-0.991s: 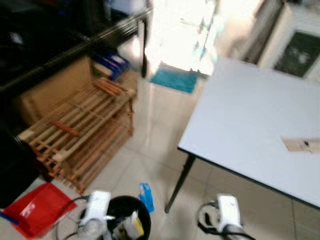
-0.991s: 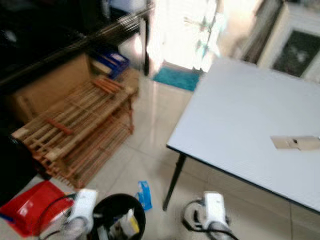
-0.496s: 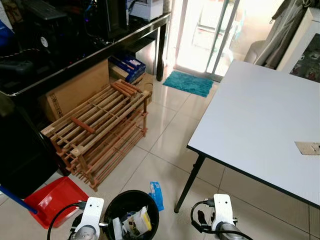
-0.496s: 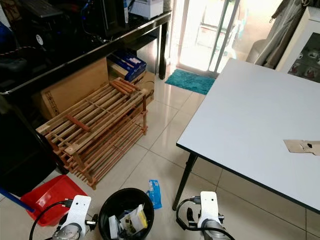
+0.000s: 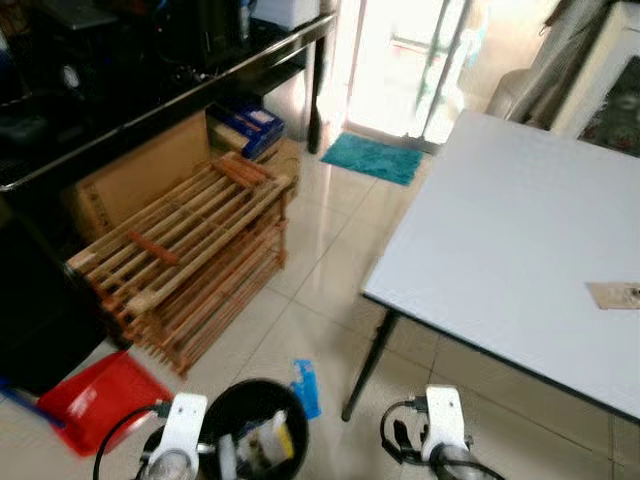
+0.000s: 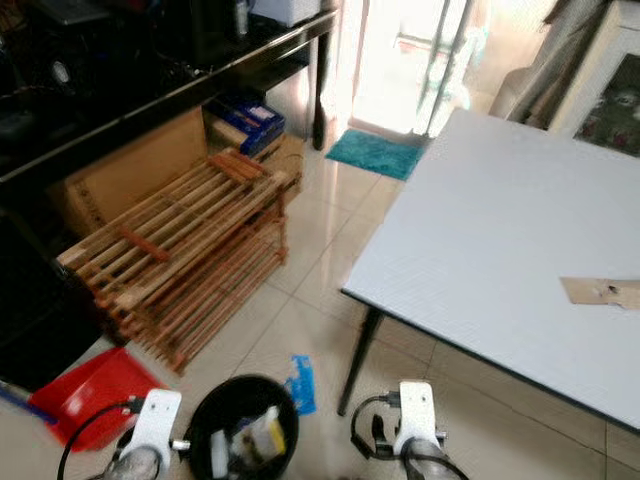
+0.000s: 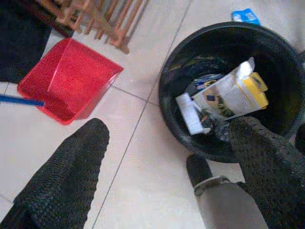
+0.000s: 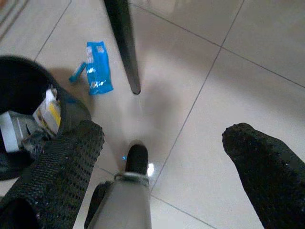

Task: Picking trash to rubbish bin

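- Whole head view has shifted and gone soft since half a second ago: that is the camera moving with the body, not the room. Nothing on the floor or table has changed place.
- White table [image 5: 500, 250] on my right, a flat brown scrap of cardboard [image 5: 613, 294] lying on it near the far edge of view. I take it as a possible next pick.
- Wooden rack [image 5: 180, 255] on my left against the black desk, red dustpan [image 7: 69, 78] on the tiles just beside it.
- Black bin [image 7: 228, 90] at my feet, already holding a white-and-yellow carton [image 7: 233, 93] and other scraps.
- Blue wrapper [image 8: 96, 67] lies flat on the tiles, just outside the bin and near the table leg [image 8: 125, 45]. Not binned yet; nearest job in my judgement.
- Left gripper [image 7: 167, 167] hangs low beside the bin, fingers spread wide, holding nothing.
- Right gripper [image 8: 162, 167] hangs over bare tile near the table leg, fingers likewise spread and empty; wrapper well within its view.
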Robot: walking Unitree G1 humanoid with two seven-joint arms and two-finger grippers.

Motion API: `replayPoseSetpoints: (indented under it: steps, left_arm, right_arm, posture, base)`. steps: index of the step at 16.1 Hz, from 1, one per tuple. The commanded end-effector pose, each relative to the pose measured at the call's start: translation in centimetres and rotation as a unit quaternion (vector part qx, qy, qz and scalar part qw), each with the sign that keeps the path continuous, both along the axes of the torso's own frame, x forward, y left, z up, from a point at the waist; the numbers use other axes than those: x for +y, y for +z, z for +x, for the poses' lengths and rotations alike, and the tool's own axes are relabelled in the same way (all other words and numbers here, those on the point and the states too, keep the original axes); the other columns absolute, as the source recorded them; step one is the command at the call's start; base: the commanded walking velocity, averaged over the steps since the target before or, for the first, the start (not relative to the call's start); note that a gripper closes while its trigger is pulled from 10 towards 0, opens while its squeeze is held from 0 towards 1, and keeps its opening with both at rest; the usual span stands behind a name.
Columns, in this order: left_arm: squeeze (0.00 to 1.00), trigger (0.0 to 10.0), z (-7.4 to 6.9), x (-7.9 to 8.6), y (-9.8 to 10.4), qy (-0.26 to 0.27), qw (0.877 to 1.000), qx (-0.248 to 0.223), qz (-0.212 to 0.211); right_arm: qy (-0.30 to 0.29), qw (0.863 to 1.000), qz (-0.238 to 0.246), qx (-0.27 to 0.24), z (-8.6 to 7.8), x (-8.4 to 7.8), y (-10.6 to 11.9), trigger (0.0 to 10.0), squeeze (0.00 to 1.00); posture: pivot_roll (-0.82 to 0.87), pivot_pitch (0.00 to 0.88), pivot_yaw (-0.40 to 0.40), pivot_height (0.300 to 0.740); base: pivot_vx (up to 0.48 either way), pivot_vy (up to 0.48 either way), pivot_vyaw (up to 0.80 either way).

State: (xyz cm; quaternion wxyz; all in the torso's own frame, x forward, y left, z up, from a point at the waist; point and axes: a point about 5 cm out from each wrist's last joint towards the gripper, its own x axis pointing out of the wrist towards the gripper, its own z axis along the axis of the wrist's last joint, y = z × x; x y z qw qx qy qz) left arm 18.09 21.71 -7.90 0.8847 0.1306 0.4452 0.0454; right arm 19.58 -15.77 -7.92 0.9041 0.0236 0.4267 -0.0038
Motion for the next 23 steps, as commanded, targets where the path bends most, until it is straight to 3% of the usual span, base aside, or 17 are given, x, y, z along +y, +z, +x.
replayPoseSetpoints:
  steps: [1,9,23]
  left_arm:
    - [0.00,10.0,0.10,-0.35,-0.04,-0.003,1.000,0.002,0.001]
    - [0.00,10.0,0.12,-0.35,-0.03,-0.006,1.000,0.002,0.001]
    - [0.00,10.0,0.01,-0.33,-0.08,-0.009,1.000,0.004,0.001]
  right_arm:
    - [-0.005,1.000,-0.003,0.008,-0.36,-0.43,-0.18,10.0,0.00]
    - [-0.003,1.000,-0.003,0.015,-0.56,-0.29,-0.31,10.0,0.00]
    - [-0.002,1.000,-0.004,0.017,-0.71,-0.25,-0.39,10.0,0.00]
  posture:
    - [0.02,0.050,-0.053,0.740]
    - [0.02,0.052,-0.052,0.740]
    - [0.02,0.053,-0.049,0.740]
  base:
    - [0.000,-0.292,-0.76]
    - [0.000,-0.294,-0.67]
    - [0.000,-0.295,0.00]
